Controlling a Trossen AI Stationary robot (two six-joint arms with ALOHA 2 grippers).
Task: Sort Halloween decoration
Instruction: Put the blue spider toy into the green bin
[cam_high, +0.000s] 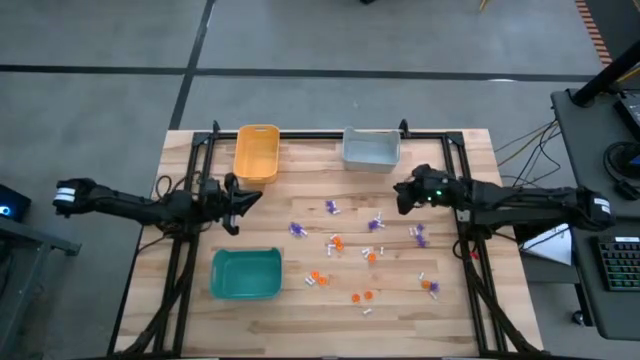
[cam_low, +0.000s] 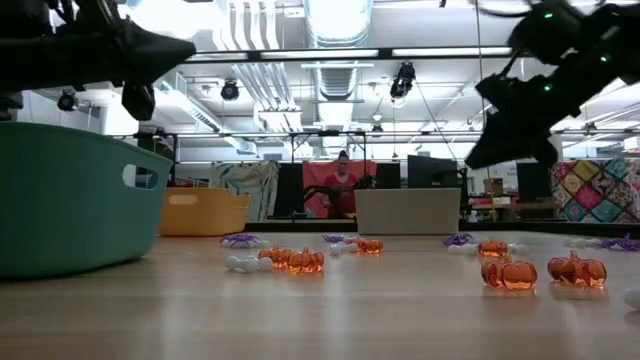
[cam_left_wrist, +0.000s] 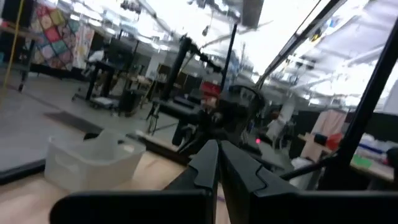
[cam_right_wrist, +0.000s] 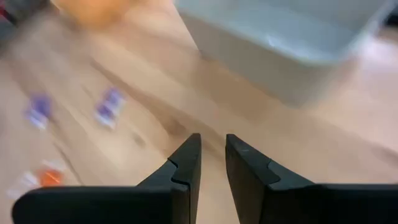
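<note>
Tiny Halloween trinkets lie scattered on the wooden table's middle: purple spiky ones (cam_high: 330, 207), orange pumpkins (cam_high: 337, 242) (cam_low: 508, 273) and small white ones (cam_high: 367, 311). My left gripper (cam_high: 252, 196) (cam_left_wrist: 217, 157) hangs shut above the table's left part, between the orange-yellow bin and the teal bin, pointing toward the trinkets. My right gripper (cam_high: 400, 192) (cam_right_wrist: 213, 144) hovers above the table's right part, near the grey bin (cam_right_wrist: 292, 37), slanting down. Its fingers stand slightly apart with nothing between them. Purple trinkets (cam_right_wrist: 109, 106) lie on the wood ahead of it.
An orange-yellow bin (cam_high: 256, 152) and a grey bin (cam_high: 371, 148) stand at the table's far edge. A teal bin (cam_high: 246, 273) stands near the front left. A dark frame (cam_high: 200, 150) runs along the table's sides. A person (cam_low: 343, 185) is in the room beyond.
</note>
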